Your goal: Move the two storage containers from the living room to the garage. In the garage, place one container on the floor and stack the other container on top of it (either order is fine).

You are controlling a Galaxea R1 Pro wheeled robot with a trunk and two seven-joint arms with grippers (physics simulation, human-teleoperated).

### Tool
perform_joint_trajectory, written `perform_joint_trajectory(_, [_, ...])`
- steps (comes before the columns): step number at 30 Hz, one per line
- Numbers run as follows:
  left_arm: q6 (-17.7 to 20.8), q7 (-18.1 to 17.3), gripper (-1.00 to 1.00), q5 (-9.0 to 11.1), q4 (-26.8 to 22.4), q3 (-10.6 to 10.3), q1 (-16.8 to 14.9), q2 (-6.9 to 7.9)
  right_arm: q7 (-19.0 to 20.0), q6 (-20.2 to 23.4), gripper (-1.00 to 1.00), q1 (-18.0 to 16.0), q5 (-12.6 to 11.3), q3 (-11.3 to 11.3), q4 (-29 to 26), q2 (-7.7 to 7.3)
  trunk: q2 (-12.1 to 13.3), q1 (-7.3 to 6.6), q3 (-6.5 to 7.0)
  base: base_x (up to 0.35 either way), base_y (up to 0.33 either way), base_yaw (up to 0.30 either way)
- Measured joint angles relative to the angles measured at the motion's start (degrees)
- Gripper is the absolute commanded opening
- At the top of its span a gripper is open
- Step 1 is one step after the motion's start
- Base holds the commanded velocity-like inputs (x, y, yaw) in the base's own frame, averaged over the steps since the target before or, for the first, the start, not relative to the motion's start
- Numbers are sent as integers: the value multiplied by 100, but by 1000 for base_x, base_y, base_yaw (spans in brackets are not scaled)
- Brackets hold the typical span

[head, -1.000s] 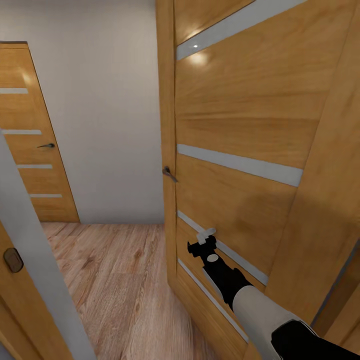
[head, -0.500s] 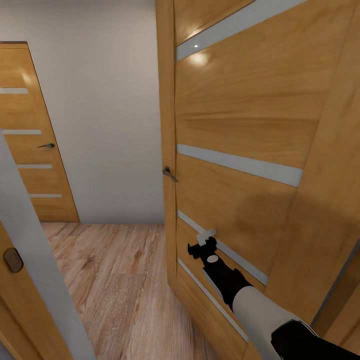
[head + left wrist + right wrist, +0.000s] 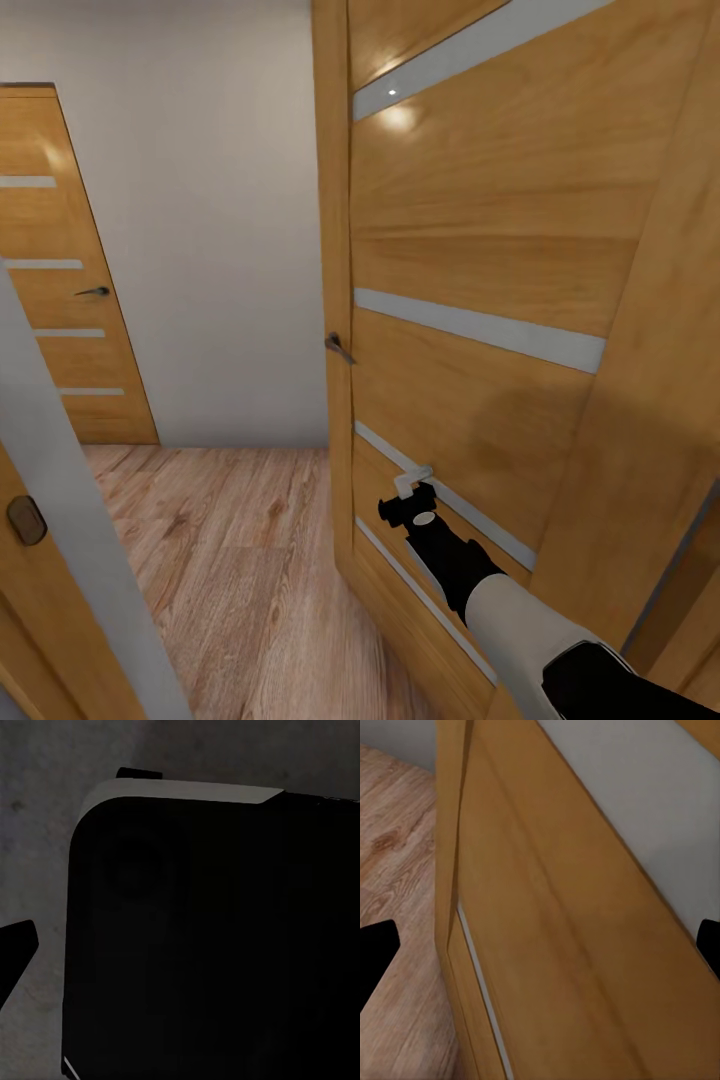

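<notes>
Right arm reaches forward, white forearm and black wrist, ending in the right gripper right up against the face of an open wooden door. Whether the tips actually touch the panel cannot be told. In the right wrist view the two dark fingertips sit at opposite edges of the frame, wide apart, with nothing between them but some plank floor, the door's orange-brown wood and pale inset strips.

Just past the fingers, the door carries several pale horizontal strips; one runs right beside the gripper. Above the fingers, on the door's leading edge, a small dark lever handle sticks out.

Left gripper: the left wrist view shows a dark fingertip beside a large black rounded body with a grey rim, over a dim grey surface. The other finger is hidden, so the spread cannot be told.

Beyond the door edge, off to the left side of the right fingers, light wood-plank floor runs to a pale wall. Against that wall stands a second wooden door, closed, with its own dark handle. Nearest on the left, a grey-white frame edge slants up past a small brown latch plate.

The storage boxes cannot be seen from here; the setting is a wood-floored hallway.
</notes>
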Motion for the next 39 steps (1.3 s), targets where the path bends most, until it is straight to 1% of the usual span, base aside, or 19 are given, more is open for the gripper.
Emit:
perform_joint_trajectory(13, [0,0,100,0,-5,0,0,0,-2,8,100,1,-21,-9,10,0,0,0,0,2,0,0])
perform_joint_trajectory(15, [0,0,100,0,-3,0,-1,0,15,-3,100,4,-52,-10,13,0,-1,-1,-1,141,0,0])
perform_joint_trajectory(16, [0,0,100,0,-1,0,-1,0,25,-9,100,6,-79,-12,17,0,-1,-2,-2,239,0,0])
perform_joint_trajectory(19, [0,0,100,0,-1,0,0,0,2,-11,100,4,-44,-19,16,0,0,-3,-1,287,0,0])
perform_joint_trajectory(39, [0,0,100,0,0,0,0,0,-12,-67,100,3,-46,-26,19,0,0,-3,-1,316,0,0])
